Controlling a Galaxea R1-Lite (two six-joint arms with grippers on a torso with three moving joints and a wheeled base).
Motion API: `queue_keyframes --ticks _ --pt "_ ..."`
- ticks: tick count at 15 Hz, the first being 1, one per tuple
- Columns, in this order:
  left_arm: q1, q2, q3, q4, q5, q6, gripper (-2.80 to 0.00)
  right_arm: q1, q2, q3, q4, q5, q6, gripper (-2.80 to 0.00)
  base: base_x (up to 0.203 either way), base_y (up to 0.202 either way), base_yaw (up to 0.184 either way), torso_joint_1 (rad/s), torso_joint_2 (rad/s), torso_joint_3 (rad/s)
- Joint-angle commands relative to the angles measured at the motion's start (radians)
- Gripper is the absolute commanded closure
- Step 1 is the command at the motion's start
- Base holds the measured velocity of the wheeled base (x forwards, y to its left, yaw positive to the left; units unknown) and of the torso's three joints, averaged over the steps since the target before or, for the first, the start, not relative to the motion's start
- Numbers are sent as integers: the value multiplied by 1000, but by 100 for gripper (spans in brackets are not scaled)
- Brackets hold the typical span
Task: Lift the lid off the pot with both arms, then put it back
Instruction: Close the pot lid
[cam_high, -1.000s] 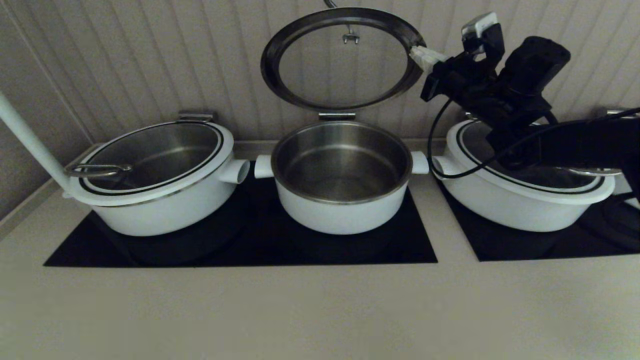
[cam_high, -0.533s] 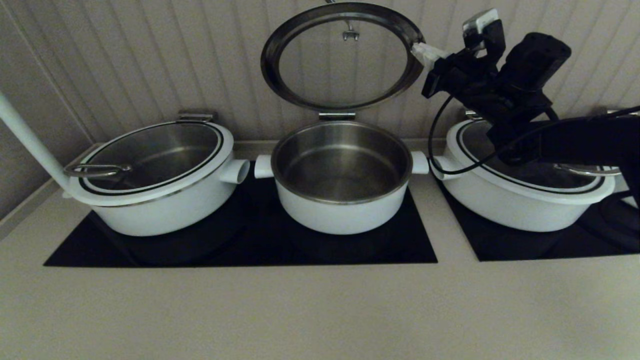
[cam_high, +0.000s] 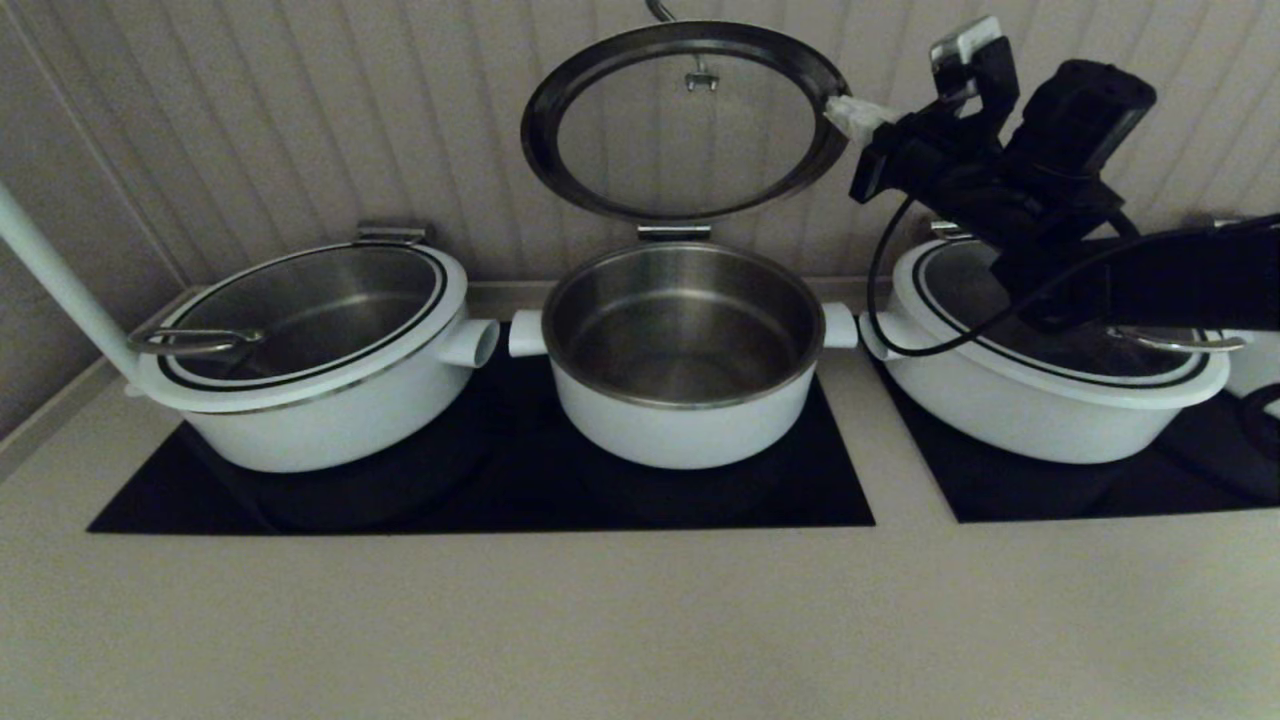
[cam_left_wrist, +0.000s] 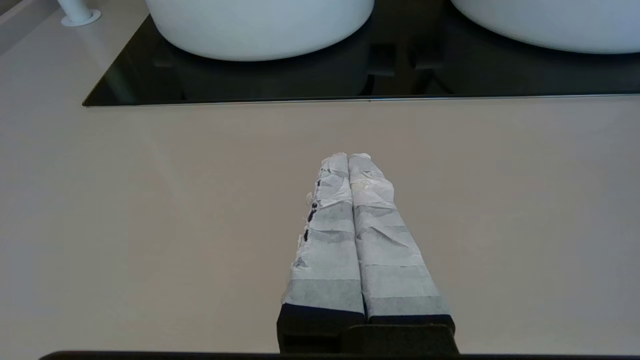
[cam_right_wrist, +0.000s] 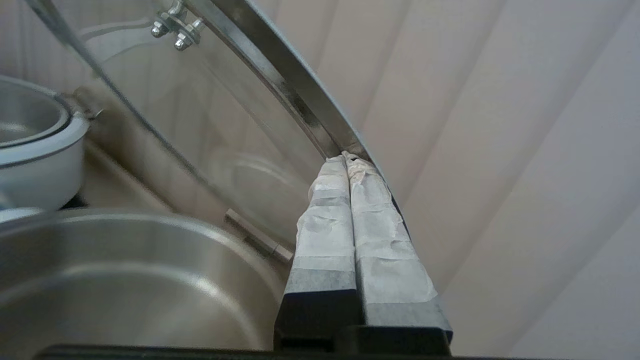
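The pot (cam_high: 685, 430) stands open on the right half of the black cooktop, its steel inside bare. Its lid (cam_high: 685, 125) is tilted up nearly upright on the hinge clip (cam_high: 674, 232) at the pot's back rim, dark underside facing me. My right gripper (cam_high: 847, 112) is shut, its wrapped tips touching the lid's right rim; the right wrist view shows the tips (cam_right_wrist: 348, 159) against the metal rim (cam_right_wrist: 280, 85) above the pot (cam_right_wrist: 125, 280). My left gripper (cam_left_wrist: 348, 157) is shut and empty, low over the bare counter in front of the cooktop, out of the head view.
A lidded white pot (cam_high: 310, 350) stands left of the open pot. Another lidded pot (cam_high: 1040, 400) stands on the right, under my right arm. A white pole (cam_high: 60, 280) rises at far left. A panelled wall (cam_high: 250, 120) is close behind the lid.
The lid tipped a little further back, then came slightly forward and down again. My right gripper stayed at its rim and the arm shifted slightly right.
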Motion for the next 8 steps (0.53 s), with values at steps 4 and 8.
queue_keyframes --ticks 4,8 --pt "0 -1 0 0 0 0 0 7 -117 161 5 16 -2 0 0 0 0 0 0 0" --pt "0 1 0 0 0 0 0 8 -173 263 4 23 -1 0 0 0 0 0 0 0"
